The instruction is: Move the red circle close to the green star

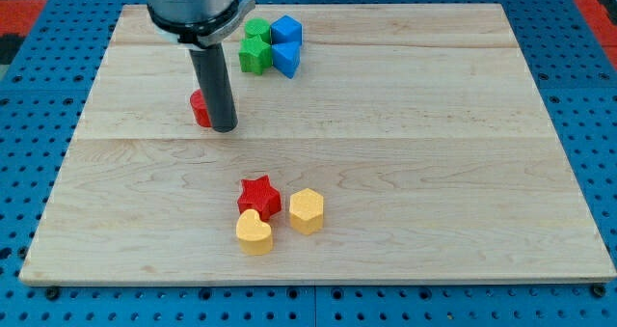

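The red circle (200, 107) is seen as a small red block, largely hidden behind the dark rod, so its round shape can hardly be made out. It lies toward the surface's (434, 153) upper left. The tool is a bare rod with nothing to open or close; my tip (224, 128) is set down touching the red circle's right side.

The green star (255, 54) lies near the view's top, up and to the right of the red circle, with bare wood between them. It is clustered with a green block (256, 29), a blue cube (286, 29) and a blue triangle (286, 59).

Lower down, a red star (259, 196), a yellow heart (254, 231) and a yellow hexagon (307, 210) are grouped. The surface's right half is open.
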You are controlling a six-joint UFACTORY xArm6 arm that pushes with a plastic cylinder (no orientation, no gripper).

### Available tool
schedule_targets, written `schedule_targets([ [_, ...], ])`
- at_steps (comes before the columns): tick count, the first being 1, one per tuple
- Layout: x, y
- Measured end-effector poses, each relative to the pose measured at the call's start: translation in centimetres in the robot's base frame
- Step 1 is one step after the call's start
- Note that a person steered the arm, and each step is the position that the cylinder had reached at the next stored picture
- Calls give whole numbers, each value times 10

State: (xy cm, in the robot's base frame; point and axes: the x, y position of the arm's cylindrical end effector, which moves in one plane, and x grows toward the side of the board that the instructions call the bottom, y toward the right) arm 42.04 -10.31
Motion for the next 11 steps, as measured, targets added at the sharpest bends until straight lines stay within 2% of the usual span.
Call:
schedule_targets([
  [1,-6,-30],
  [2,5,-85],
  [3,-12,-88],
  [5,-33,-7],
  [6,-35,9],
  [7,-26,7],
  [8,-31,-36],
  [9,-53,-61],
  [11,-55,-25],
])
